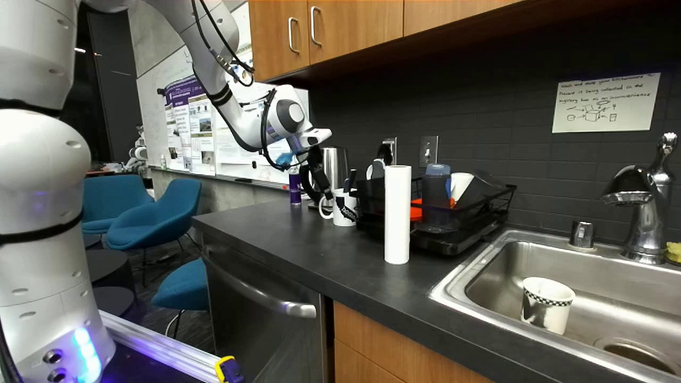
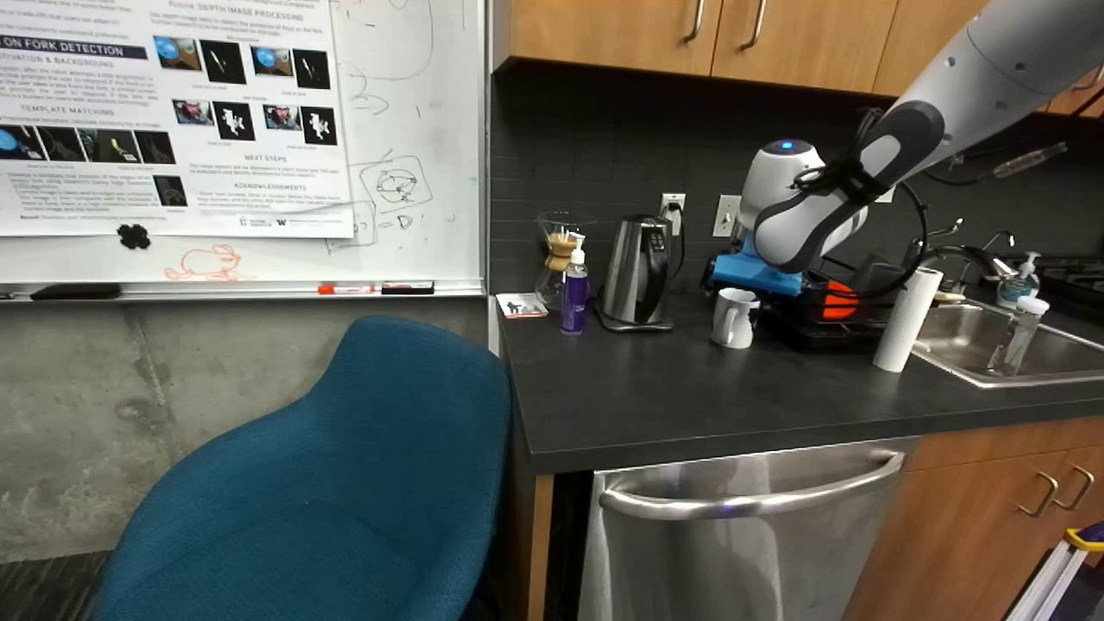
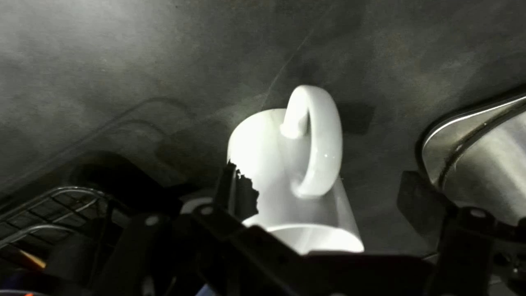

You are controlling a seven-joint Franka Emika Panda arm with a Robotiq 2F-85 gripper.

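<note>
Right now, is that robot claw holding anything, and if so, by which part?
Nothing is held: the gripper stands open by the white mug on the counter, with a gap between mug and one finger in the wrist view.

A glossy white mug (image 3: 279, 181) stands upright on the dark surface (image 2: 621, 379), at mid-height of the frame in both exterior views. A black print (image 1: 348, 211) with lettering marks its side in an exterior view. In the wrist view the mug occupies the middle of the frame, its rim (image 3: 320, 228) toward the bottom edge and its looped handle (image 3: 327, 152) on the upper right side.
</note>
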